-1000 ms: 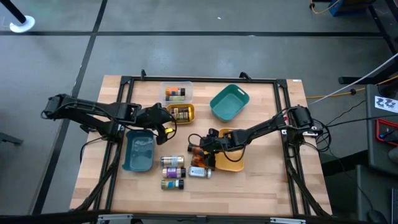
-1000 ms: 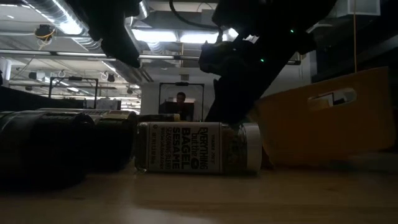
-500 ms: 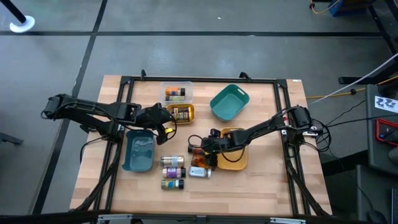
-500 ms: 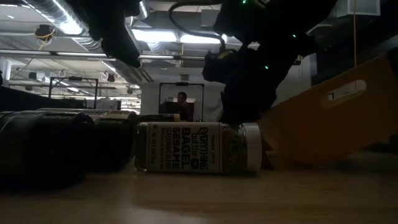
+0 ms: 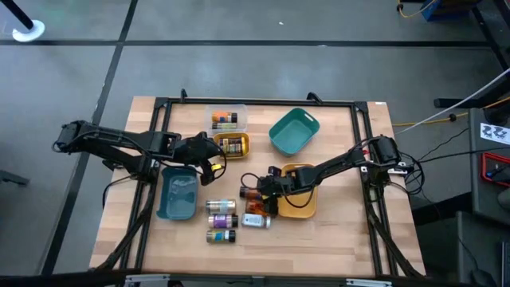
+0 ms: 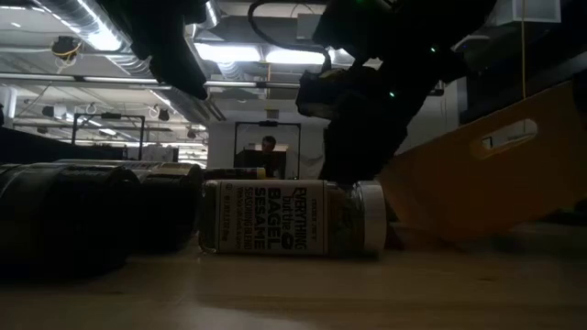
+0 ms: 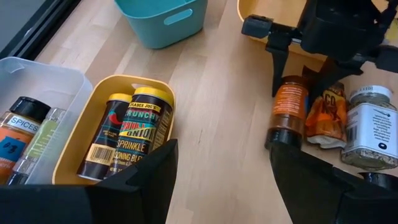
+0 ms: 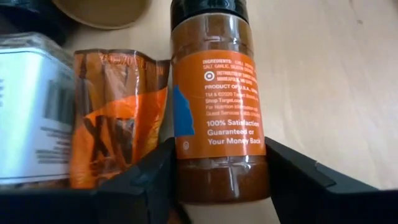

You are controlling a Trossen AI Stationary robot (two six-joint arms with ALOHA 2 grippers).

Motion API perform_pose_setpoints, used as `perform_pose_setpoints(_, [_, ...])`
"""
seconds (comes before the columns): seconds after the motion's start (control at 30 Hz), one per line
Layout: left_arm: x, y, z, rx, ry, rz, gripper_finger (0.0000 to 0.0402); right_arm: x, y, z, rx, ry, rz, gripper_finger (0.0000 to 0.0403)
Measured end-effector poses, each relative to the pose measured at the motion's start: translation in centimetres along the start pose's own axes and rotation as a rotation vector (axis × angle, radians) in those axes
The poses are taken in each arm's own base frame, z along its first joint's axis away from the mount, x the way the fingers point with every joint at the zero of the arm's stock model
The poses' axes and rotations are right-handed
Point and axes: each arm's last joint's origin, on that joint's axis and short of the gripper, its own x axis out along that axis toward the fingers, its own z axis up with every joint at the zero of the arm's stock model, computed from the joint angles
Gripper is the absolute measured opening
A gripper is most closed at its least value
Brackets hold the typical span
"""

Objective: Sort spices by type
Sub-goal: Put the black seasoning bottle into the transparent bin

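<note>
The table (image 5: 343,231) carries five trays and a loose cluster of spices, and the orange-brown tray (image 5: 299,206) serves as the landmark here. Over the last second that tray has shifted a little: in the low view its wall now leans more steeply, probably nudged by the right arm working at its edge.

The right tool (image 5: 255,196) sits just beside the tray's left rim, low over an orange-label jar (image 8: 217,99) lying on its side. Its fingers have been drawing inward around the jar; the right wrist view shows one finger on each flank, right against the jar or nearly so. The grip looks close to made, though I cannot tell whether it is firm yet.

Beside that jar, on the side away from the tray's far end, lie the orange-brown packet (image 8: 118,118) and, beyond it, a white-label jar (image 7: 368,127). Further left of the tray, more jars (image 5: 221,221) wait unsorted.

The left tool (image 5: 209,153) hangs well left of the tray, beside the yellow tray (image 7: 65,177) holding two jars, its fingers partly apart and empty, unchanged.

Judging by this, the orange-label jar is the next item due for sorting, with much of the cluster left.
</note>
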Motion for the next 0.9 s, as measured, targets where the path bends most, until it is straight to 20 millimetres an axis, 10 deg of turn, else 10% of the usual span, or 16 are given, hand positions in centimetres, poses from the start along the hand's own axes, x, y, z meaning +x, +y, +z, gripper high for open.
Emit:
perform_pose_setpoints(0.53, [-0.3,0.1,0.1,-0.004,-0.017,-0.004,0.0237,-1.7,1.0,3.9,-0.069,-0.028,0.063,0.0205])
perform_pose_setpoints(0.9, [-4.8,1.1,0.4,-0.048,-0.188,-0.045,0.0237,-3.9,-2.1,9.0,-0.159,-0.125,0.000,0.0206])
